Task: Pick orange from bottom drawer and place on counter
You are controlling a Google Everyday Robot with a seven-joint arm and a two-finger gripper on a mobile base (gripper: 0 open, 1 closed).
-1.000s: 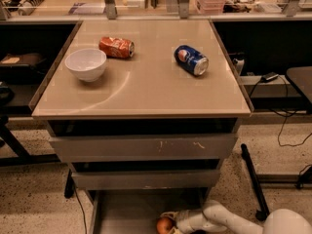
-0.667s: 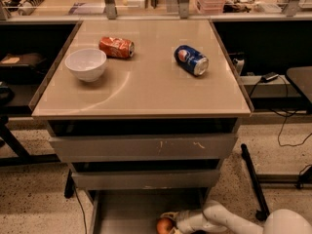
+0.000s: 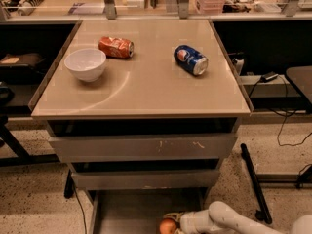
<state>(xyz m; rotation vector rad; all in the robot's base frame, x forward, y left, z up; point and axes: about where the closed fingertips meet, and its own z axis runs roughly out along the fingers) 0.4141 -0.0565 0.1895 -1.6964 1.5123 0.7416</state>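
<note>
The orange (image 3: 167, 225) is being lifted in my gripper from the open bottom drawer (image 3: 126, 213), at the lower edge of the camera view. My gripper (image 3: 176, 223) reaches in from the lower right on its white arm and holds the orange from the right. The beige counter (image 3: 146, 87) tops the cabinet above.
On the counter stand a white bowl (image 3: 86, 64) at the left, a crushed red-orange can (image 3: 116, 47) behind it and a blue can (image 3: 190, 59) lying at the right. Two shut grey drawers sit above the bottom one. Table legs and cables stand at the right.
</note>
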